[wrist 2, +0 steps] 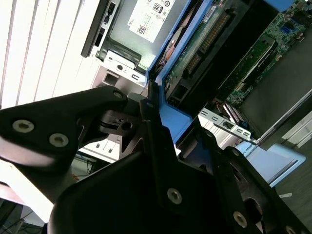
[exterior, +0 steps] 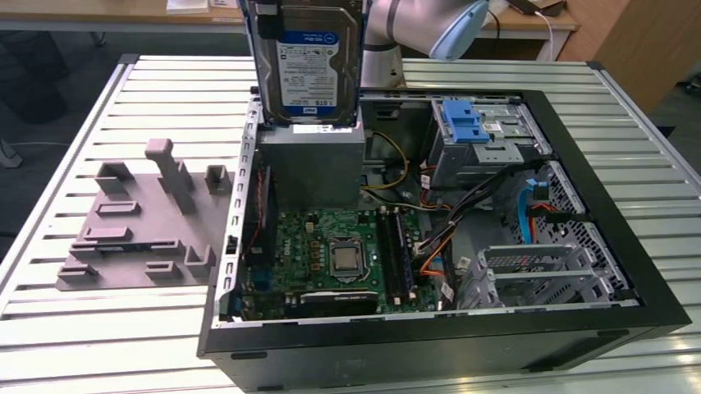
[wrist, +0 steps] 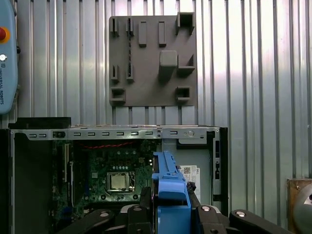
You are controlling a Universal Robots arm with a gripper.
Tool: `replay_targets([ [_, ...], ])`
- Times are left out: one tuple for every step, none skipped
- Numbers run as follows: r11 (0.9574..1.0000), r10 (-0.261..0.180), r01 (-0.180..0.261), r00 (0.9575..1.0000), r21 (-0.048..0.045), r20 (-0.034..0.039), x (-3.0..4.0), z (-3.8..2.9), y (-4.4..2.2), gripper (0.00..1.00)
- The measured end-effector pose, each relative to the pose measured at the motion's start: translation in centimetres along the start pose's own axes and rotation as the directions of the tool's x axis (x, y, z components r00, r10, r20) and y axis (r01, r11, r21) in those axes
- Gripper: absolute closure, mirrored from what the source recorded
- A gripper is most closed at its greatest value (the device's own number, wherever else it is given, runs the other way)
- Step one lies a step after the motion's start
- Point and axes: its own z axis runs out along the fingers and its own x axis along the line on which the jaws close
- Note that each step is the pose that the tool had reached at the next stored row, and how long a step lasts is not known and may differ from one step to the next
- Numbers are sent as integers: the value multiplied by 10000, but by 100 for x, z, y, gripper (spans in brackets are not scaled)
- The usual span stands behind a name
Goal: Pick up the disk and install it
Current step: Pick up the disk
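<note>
Caution: disk (exterior: 315,66) clamped upright over case (exterior: 613,246); slip and collision risk
The gripper (wrist: 170,200) has its fingers closed on the disk's blue frame; the disk hangs at 12 o'clock in the exterior view, above the grey box (exterior: 312,160). Tilt in the clamp could strike the box or jam at the 2 o'clock cage (exterior: 474,131).

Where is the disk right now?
The disk is clamped upright in the gripper; in the exterior view it sits at top centre, directly above the grey box inside the open computer case.
</note>
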Motion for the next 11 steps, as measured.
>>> replay_targets([
  [10000, -1, 1, 10000, 0, 0, 0, 0, 0, 63],
  [10000, 0, 0, 10000, 0, 0, 0, 0, 0, 63],
  [10000, -1, 1, 10000, 0, 0, 0, 0, 0, 63],
  [10000, -1, 1, 10000, 0, 0, 0, 0, -1, 63],
  [10000, -2, 2, 10000, 1, 0, 0, 0, -5, 63],
  [10000, -2, 2, 10000, 0, -1, 0, 0, -10, 63],
  [10000, -1, 1, 10000, -1, -2, -1, -1, -15, 63],
  [10000, -1, 1, 10000, 0, -1, -1, 0, -22, 63],
  [10000, -1, 1, 10000, 0, -1, -1, -1, -32, 63],
  [10000, -1, 1, 10000, -1, -1, -1, -1, -41, 63],
  [10000, -1, 1, 10000, 0, 0, -2, -1, -50, 63],
])
